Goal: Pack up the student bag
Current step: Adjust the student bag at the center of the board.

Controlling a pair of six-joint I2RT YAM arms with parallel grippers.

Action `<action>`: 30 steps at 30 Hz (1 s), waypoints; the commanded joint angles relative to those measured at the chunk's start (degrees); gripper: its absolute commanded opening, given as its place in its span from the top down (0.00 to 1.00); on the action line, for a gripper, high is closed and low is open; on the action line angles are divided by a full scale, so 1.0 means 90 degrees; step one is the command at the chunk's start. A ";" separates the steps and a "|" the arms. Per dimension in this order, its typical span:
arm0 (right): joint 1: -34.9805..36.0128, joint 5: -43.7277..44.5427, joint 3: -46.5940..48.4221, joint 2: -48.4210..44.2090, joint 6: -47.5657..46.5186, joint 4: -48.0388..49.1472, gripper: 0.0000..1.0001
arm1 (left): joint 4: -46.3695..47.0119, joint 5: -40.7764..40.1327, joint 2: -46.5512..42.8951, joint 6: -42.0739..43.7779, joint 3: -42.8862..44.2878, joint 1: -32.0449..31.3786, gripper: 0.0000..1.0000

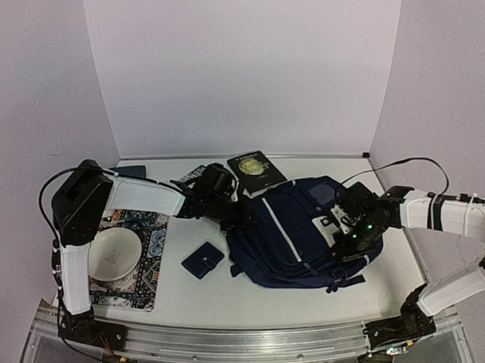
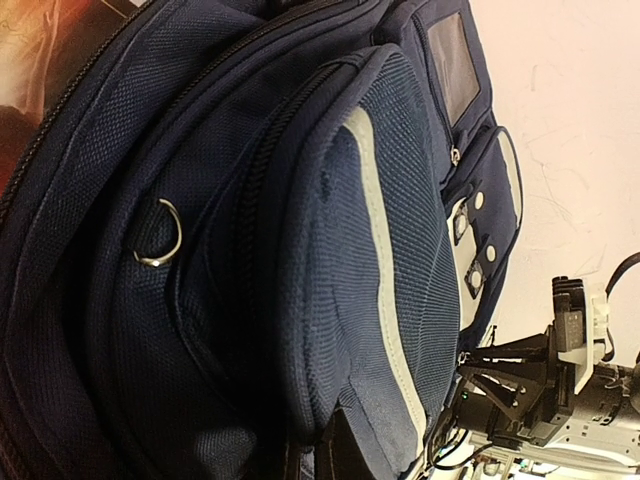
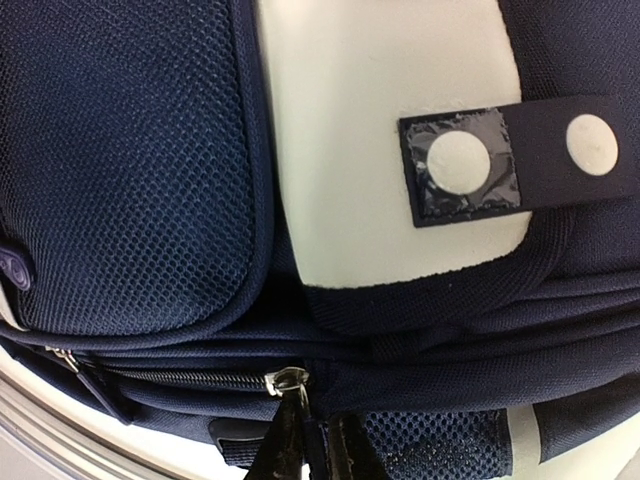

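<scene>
The right tool (image 3: 312, 428) pinched a zipper pull (image 3: 287, 378) on the navy student bag (image 1: 300, 227), white-striped with white snap patches; the left tool (image 1: 234, 215), pressed together, touched its left edge.

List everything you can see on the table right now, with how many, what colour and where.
student bag: one, navy with white stripes, centre-right of table
zipper pull: one, silver, on bag's edge
wallet: one, navy, left of bag
book: one, black with gold emblem, behind bag
pouch: one, dark teal, far left
bowl: one, white, on mat
mat: one, patterned, near left
left gripper: one, black, shut at bag's left edge
right gripper: one, black, shut on zipper pull
</scene>
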 commanded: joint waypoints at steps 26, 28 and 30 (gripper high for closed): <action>0.0195 0.0683 -0.0265 -0.0073 0.0331 -0.0175 0.75 | 0.0905 -0.0500 -0.0567 0.0033 -0.0137 0.0050 1.00; 0.0196 0.0733 -0.0224 0.0099 0.0251 -0.0130 0.72 | 0.0910 -0.0490 -0.0571 0.0042 -0.0148 0.0053 1.00; 0.0197 0.0674 -0.0218 0.0208 0.0178 -0.0047 0.71 | 0.0905 -0.0490 -0.0578 0.0043 -0.0152 0.0052 1.00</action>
